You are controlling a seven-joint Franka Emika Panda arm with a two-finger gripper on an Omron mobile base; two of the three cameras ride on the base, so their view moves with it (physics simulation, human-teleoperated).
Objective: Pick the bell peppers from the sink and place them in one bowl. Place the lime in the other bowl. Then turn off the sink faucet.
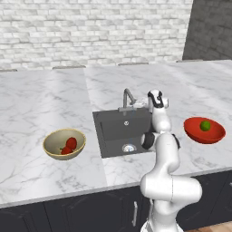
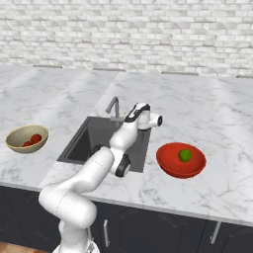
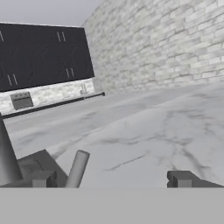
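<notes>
On the left of the white marble tabletop [image 1: 41, 104] the tan bowl [image 1: 64, 144] is set, and both red bell peppers [image 1: 69, 146] are seen lying inside it, touching each other. To its right the dark sink [image 1: 118, 131] is recessed, its round drain [image 1: 129, 147] near the front wall. The faucet [image 1: 128, 99] is mounted at the sink's far edge.

The arm is raised from the near edge, bent at the elbow over the sink's right side, and its wrist is levelled toward the far rim, just right of the faucet. The tool [image 3: 111, 179] is held with its fingertips [image 3: 42, 178] spread wide apart, nothing between them; a slim grey rod, apparently the faucet's lever [image 3: 77, 169], is seen rising between them, nearer the left tip.

Farther right the shallow red bowl [image 1: 204, 130] is placed, with the lime [image 1: 205, 125] resting inside it.

In the hand view a dark panelled wall beyond the tabletop is disclosed; the bowls are shown in the base views.
</notes>
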